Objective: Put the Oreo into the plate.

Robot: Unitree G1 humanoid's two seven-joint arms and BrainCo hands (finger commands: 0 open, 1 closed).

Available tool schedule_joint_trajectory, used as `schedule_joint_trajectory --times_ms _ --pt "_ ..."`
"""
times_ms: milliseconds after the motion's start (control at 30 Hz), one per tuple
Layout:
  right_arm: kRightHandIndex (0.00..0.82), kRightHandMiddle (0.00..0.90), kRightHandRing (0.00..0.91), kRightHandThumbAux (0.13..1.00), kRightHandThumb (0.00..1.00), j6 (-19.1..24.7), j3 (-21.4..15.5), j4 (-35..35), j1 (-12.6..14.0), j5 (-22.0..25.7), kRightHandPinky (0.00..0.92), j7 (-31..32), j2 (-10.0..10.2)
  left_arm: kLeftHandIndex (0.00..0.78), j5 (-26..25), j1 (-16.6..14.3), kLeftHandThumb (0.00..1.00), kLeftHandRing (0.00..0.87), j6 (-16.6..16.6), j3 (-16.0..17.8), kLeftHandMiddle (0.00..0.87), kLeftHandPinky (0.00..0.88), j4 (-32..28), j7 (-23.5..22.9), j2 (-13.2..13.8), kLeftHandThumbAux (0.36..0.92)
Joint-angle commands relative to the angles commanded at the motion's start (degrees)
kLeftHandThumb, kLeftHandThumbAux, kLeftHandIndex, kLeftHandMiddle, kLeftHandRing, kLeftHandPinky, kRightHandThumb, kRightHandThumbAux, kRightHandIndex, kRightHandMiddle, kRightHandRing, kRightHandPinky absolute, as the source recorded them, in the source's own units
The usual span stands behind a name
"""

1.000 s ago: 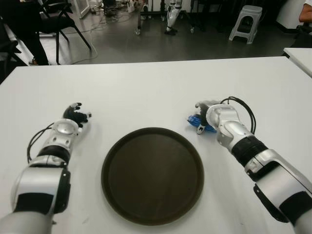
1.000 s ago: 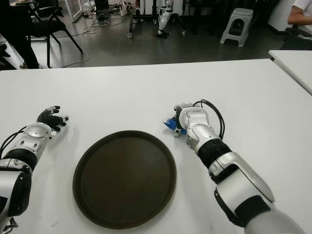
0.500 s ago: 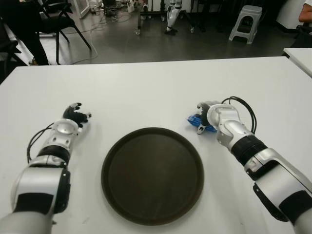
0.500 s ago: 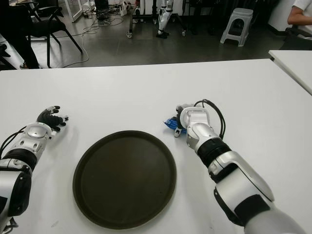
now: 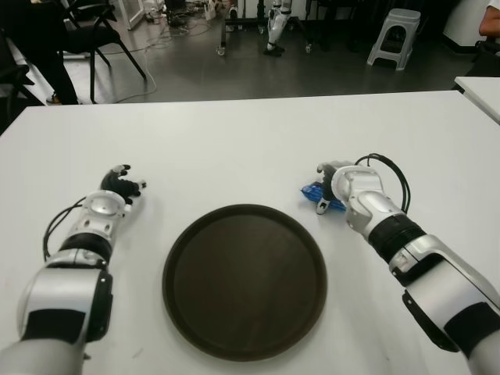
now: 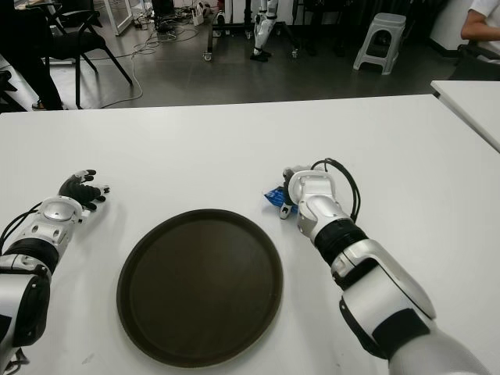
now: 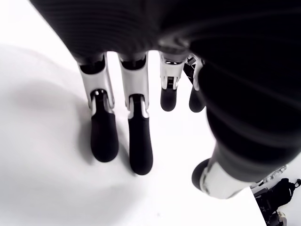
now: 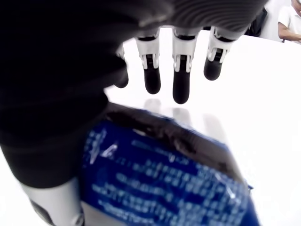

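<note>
The Oreo (image 5: 312, 191) is a blue packet lying on the white table just past the right rim of the round dark plate (image 5: 244, 279). My right hand (image 5: 331, 186) hovers right over the packet's right end, partly covering it. In the right wrist view its fingers (image 8: 181, 75) stretch out straight beyond the blue packet (image 8: 160, 176) and the thumb sits beside it, so the hand is open and not closed on it. My left hand (image 5: 120, 184) shows to the left of the plate, fingers (image 7: 139, 141) straight and holding nothing.
The white table (image 5: 234, 141) stretches wide behind the plate. A second table's corner (image 5: 480, 90) shows at the far right. Chairs, a stool (image 5: 394, 35) and a seated person lie on the floor beyond the far edge.
My right hand has shifted very slightly to the right over the packet. The Oreo, plate and left hand have not moved.
</note>
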Motion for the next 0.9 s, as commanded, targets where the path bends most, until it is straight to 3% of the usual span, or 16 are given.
schedule_joint_trajectory --times_ms 400,900 --pt "0.152 0.192 0.195 0.847 0.0 0.05 -0.24 2.11 -0.55 0.41 0.14 -1.76 0.6 0.101 0.94 -0.09 0.15 0.127 0.4 -0.9 0.092 0.143 0.11 0.33 0.11 0.762" --pt "0.203 0.228 0.242 0.91 0.0 -1.25 -2.09 2.2 0.47 2.34 0.271 -7.53 0.76 0.111 0.43 0.16 0.204 0.117 -0.21 -0.46 0.077 0.146 0.16 0.36 0.12 0.775"
